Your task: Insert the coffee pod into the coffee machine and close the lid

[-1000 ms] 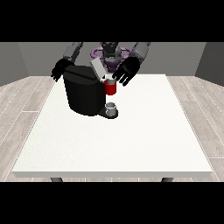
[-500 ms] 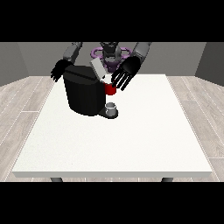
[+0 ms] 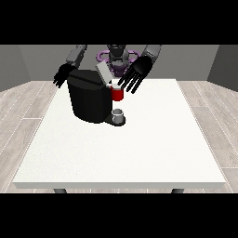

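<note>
The hand at the view's right is held open, fingers spread, just above and right of the coffee pod, probably having let it into the coffee machine, whose lid stands raised. The pod, a small pale capsule in the red holder, sits at the machine's right side above a grey cup; the hand at the view's left hangs open behind the machine

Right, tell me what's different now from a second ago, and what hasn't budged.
The hand at the view's right has lifted a little towards the view's right, its straight fingers now clear of the red pod holder and no longer hiding its upper edge. Nothing was grasped or released. The coffee machine, its raised lid, the cup on the drip tray and the hand at the view's left stayed where they were.
</note>
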